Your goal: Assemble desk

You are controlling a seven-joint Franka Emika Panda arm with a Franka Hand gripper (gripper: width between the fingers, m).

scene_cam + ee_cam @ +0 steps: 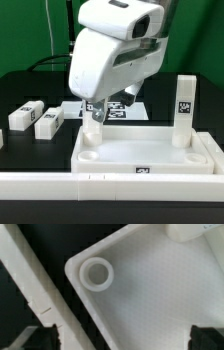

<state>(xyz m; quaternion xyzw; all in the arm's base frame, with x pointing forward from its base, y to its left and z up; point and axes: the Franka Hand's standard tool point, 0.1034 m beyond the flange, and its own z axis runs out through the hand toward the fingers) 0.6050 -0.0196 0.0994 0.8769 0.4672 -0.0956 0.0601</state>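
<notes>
The white desk slab (150,152) with a raised rim lies on the black table. One white leg (184,110) stands upright at its corner on the exterior view's right. Two more legs (20,116) (47,122) lie on the table at the exterior view's left. My gripper (96,118) hangs just above the slab's corner on the exterior view's left. In the wrist view the slab (150,291) fills the picture, with an empty round socket (97,273) in its rounded corner. My gripper (120,339) is open and empty, its dark fingertips (36,339) wide apart. The fourth leg stands upright at the slab's corner on the exterior view's left.
A long white rail (110,186) lies along the front of the slab. The marker board (125,108) lies behind the gripper. A white strip (22,280) runs beside the slab's edge across a black gap.
</notes>
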